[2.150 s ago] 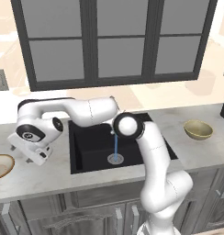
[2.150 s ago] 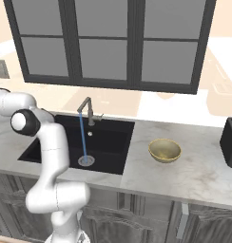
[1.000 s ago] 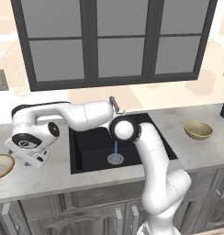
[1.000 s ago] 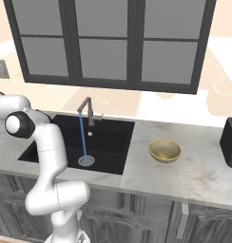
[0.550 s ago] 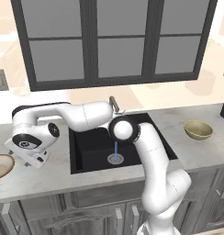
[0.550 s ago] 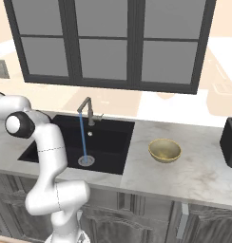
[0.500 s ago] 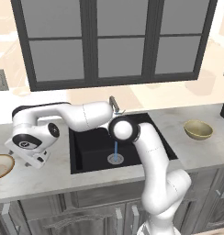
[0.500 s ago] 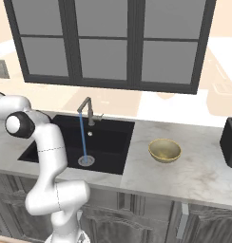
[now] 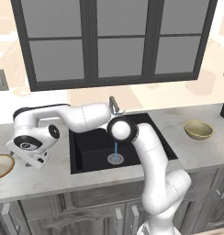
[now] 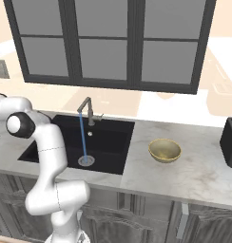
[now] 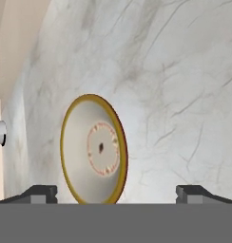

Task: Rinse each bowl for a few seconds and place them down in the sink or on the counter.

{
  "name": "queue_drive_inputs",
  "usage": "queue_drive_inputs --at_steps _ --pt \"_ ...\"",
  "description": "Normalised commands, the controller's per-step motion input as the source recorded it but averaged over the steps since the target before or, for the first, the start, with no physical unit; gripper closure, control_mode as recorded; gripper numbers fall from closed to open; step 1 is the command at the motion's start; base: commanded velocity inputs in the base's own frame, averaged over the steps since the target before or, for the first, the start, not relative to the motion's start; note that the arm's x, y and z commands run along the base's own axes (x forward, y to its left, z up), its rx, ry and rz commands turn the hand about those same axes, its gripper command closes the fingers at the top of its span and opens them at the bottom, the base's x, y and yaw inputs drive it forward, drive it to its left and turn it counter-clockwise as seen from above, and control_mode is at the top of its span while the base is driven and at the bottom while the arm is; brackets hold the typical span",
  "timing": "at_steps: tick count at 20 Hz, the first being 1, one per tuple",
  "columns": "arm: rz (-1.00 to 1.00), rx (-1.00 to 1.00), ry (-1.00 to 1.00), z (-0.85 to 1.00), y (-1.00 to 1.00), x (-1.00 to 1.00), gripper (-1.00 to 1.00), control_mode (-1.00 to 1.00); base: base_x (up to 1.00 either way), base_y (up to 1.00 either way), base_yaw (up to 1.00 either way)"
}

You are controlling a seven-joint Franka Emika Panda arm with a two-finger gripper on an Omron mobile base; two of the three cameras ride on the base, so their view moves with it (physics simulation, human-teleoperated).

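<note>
Claw wide apart over the shallow bowl at the bench's left end

Since the earliest picture the arm has swung further left and lower, so the hand now hangs closer to the shallow bowl (image 9: 1, 166); over the last half second it has hardly shifted. Seen from the left base camera, the white hand sits over the bench (image 9: 49, 176) to the left of the sink (image 9: 93, 149), with the tan-rimmed bowl just beside it at the picture's left edge, resting on the stone.

Through the hand camera the claw (image 11: 117, 192) has its two dark tips standing far apart and nothing between them. That bowl (image 11: 94, 149) lies ahead of the tips, nearer one tip than the other, cream inside with a reddish ring at its centre.

Water runs in a thin blue stream (image 10: 82, 137) from the grey faucet (image 10: 87, 110) down to the round drain (image 10: 85, 161) in the black basin.

Right of the sink, well apart from the arm, the deeper olive-yellow bowl (image 10: 164, 150) stands upright on the bench. A dark appliance (image 10: 229, 142) sits at the far right edge.
</note>
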Motion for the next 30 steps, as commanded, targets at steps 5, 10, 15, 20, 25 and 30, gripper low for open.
queue_drive_inputs --at_steps 5,10,15,20,25,30 --pt "0.00 0.00 0.00 -0.05 0.28 0.17 -1.00 -1.00 0.00 0.00 0.00" --pt "0.00 0.00 0.00 -0.08 0.35 0.22 -1.00 -1.00 0.00 0.00 0.00" --pt "0.00 -0.01 0.00 -0.09 0.34 0.20 -1.00 -1.00 0.00 0.00 0.00" --pt "0.00 -0.01 0.00 -0.06 0.21 0.15 -1.00 -1.00 0.00 0.00 0.00" --pt "0.00 -0.01 0.00 -0.02 0.09 0.11 -1.00 -1.00 0.00 0.00 0.00" --pt "0.00 0.00 0.00 -0.03 0.08 0.15 -1.00 -1.00 0.00 0.00 0.00"
